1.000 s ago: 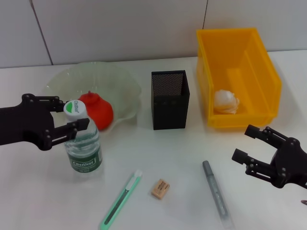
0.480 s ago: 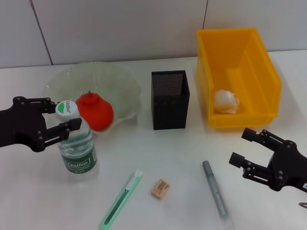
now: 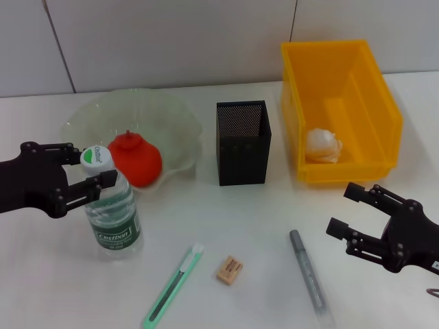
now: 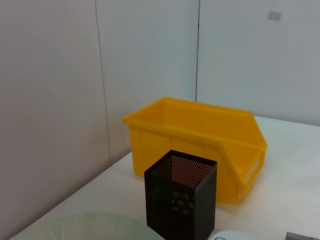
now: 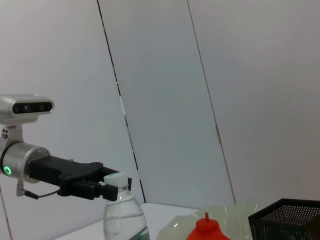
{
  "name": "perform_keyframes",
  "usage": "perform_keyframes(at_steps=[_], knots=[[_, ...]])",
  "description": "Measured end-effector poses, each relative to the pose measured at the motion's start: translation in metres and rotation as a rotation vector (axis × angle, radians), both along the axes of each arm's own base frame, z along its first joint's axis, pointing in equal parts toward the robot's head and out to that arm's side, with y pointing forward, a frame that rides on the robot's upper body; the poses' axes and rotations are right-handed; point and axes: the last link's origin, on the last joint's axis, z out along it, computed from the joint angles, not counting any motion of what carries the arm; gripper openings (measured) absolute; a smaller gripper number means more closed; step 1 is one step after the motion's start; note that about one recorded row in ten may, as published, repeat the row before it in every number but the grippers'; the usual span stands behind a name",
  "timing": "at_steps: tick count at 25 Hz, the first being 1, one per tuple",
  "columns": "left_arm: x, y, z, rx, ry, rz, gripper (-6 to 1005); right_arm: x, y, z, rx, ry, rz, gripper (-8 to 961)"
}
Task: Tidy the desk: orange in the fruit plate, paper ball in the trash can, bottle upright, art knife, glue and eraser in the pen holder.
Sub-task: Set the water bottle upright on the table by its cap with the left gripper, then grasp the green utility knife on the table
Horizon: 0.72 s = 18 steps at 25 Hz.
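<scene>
The clear bottle point(image 3: 112, 212) with a white and green cap stands upright at the front left. My left gripper point(image 3: 89, 166) is shut around its neck; both also show in the right wrist view, the bottle point(image 5: 124, 215) and the gripper point(image 5: 107, 184). The red-orange orange point(image 3: 136, 159) lies in the glass fruit plate point(image 3: 175, 123). The paper ball point(image 3: 322, 145) lies in the yellow bin point(image 3: 387, 110). The green art knife point(image 3: 175, 284), the tan eraser point(image 3: 230, 269) and the grey glue stick point(image 3: 306, 276) lie on the table in front of the black mesh pen holder point(image 3: 243, 142). My right gripper point(image 3: 341, 209) is open and empty, to the right of the glue stick.
The left wrist view shows the pen holder point(image 4: 181, 200) in front of the yellow bin point(image 4: 200, 135) and the plate's rim point(image 4: 90, 227). A white wall stands behind the table. The bin fills the back right.
My left gripper has moved left and slightly toward the front with the upright bottle in it. My right gripper has shifted a little to the left, still open.
</scene>
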Motion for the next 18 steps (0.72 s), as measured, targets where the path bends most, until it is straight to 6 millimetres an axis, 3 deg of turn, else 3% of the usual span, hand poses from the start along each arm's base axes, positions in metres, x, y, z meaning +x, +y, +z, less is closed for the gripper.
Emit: perform_keyframes(at_steps=[11,17,18], knots=[[-0.002,-0.002,0.000,0.005,-0.009,-0.006,457,0.001,0.000,0.001,0.001,-0.002,-0.001,809],[-0.001,-0.004,0.002,0.011,-0.017,-0.010,674,0.002,-0.001,0.001,0.002,-0.002,-0.005,809],[0.003,-0.008,0.014,0.047,-0.045,-0.029,695,0.002,-0.001,0.001,0.004,-0.001,-0.006,809]])
